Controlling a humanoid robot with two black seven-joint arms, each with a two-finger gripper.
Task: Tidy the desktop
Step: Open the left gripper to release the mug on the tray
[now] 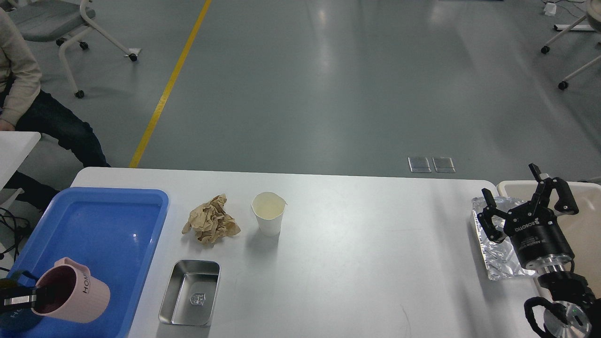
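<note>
The white desktop [357, 244] spans the view. My left gripper [40, 296] is at the lower left edge, shut on the rim of a pink mug [73, 296] held tilted over the near corner of the blue tray [103, 234]. A dark blue mug [14, 319] is partly hidden under it. A crumpled brown paper [210, 225], a white paper cup [268, 213] and a small steel tray [189, 293] rest on the desktop. My right gripper [523, 197] is open and empty above a crumpled foil sheet [497, 251] at the right edge.
A beige bin [587, 220] stands off the desktop's right end. A seated person [28, 108] and a white side table [14, 145] are at the far left. Office chairs stand on the grey floor beyond.
</note>
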